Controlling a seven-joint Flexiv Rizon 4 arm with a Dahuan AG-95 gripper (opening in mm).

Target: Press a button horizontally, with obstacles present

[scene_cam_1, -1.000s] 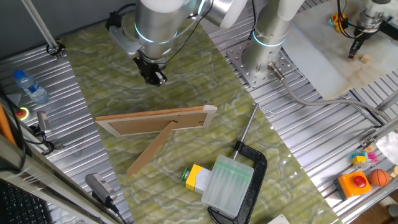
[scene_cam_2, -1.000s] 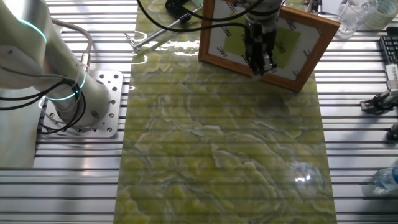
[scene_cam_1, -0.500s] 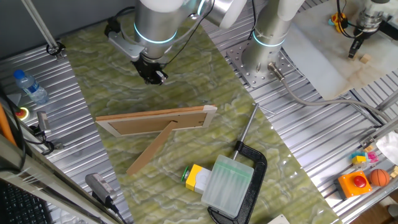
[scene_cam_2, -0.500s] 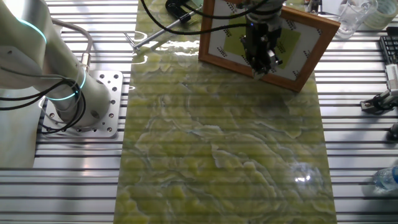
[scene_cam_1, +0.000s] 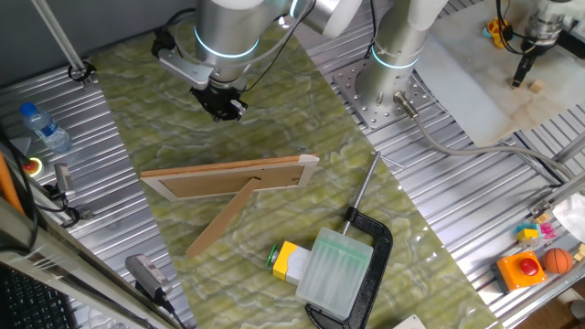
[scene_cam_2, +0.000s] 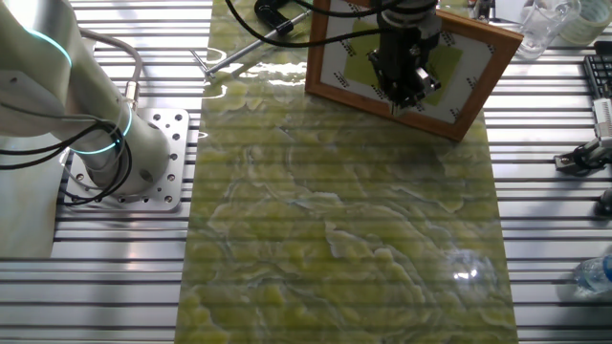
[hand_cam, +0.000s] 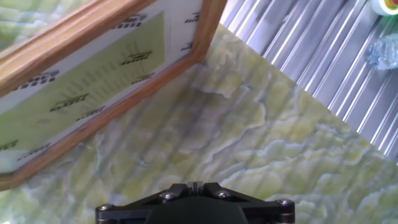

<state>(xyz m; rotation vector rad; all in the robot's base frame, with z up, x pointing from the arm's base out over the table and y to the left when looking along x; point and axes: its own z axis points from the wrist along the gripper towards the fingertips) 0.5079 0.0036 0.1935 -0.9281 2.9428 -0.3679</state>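
The button, a green cap (scene_cam_1: 272,259) on a yellow box (scene_cam_1: 290,261) joined to a translucent pale-green ribbed block (scene_cam_1: 335,276), lies at the near end of the green mat and faces left. The light-wood picture frame (scene_cam_1: 233,176) stands between it and my gripper (scene_cam_1: 222,111), with its slanted prop strut (scene_cam_1: 222,217) reaching to the left of the button. The gripper hovers above the mat on the frame's glass side, as the other fixed view (scene_cam_2: 406,96) shows. In the hand view the fingertips (hand_cam: 194,185) meet, shut and empty, and the frame (hand_cam: 93,74) fills the upper left.
A black C-clamp (scene_cam_1: 370,251) grips the ribbed block, its screw rod pointing toward a second arm's base (scene_cam_1: 388,87). A water bottle (scene_cam_1: 44,128) lies at the left on the ribbed metal table. A red dome button on an orange box (scene_cam_1: 523,268) sits far right.
The gripper has barely shifted and its wrist has turned a little. The frame and the button have not moved.
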